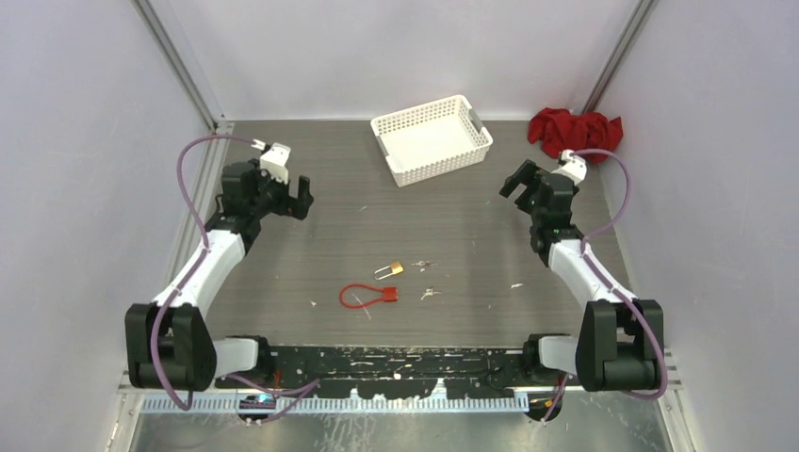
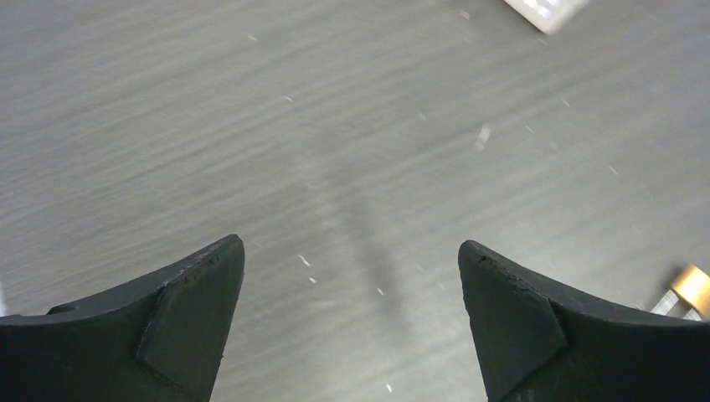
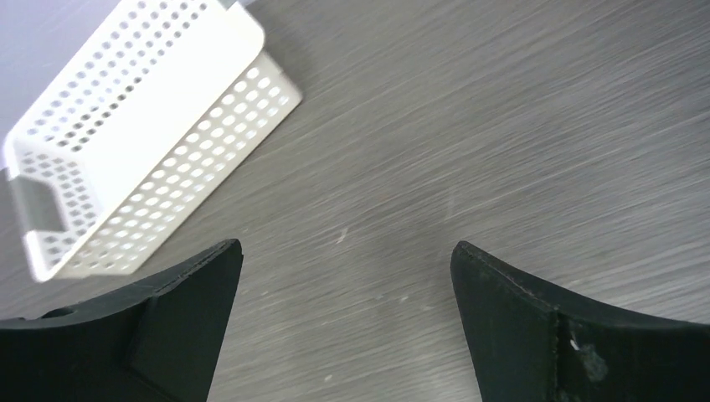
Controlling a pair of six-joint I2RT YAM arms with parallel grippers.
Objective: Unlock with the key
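No writing, label, brand, number or sign can be read in any view. The padlock and the keys are too small in the top view for any marking on them to be made out.

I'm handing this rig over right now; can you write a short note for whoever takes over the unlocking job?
Left gripper: open, empty, above the left of the table.
Right gripper: open, empty, above the right side.
Brass padlock lies mid-table; what look like small keys lie just right of it; red cable lock sits closer to the near edge.
Done: nothing, no key picked up.
Left: grasp a key, steady the lock, insert, turn.
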